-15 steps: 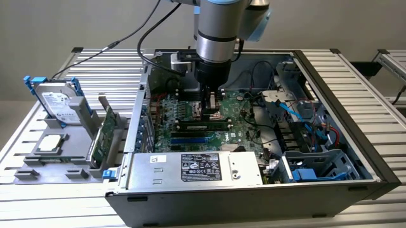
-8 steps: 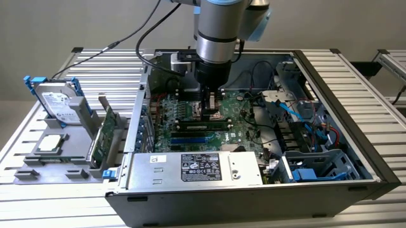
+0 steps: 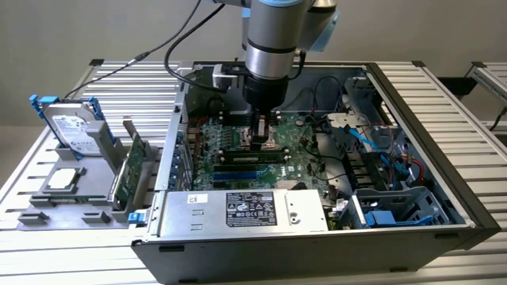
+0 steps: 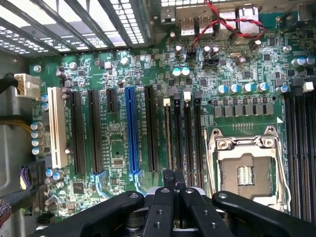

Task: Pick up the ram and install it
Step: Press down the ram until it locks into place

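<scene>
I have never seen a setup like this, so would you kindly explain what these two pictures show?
The machine is a single robot arm with a gripper at its tip. It reaches down into an open computer case that lies on a ribbed metal table.

One picture comes from a camera standing off the arm and sees the whole scene. The other comes from a camera on the wrist and looks past the black fingers onto the green motherboard.

The gripper is shut and sits just above the long memory slots, beside the empty processor socket. It does not pinch the ram.

On the exterior view's left, a grey holder carries a hard drive, a processor chip and a green expansion card.
</scene>
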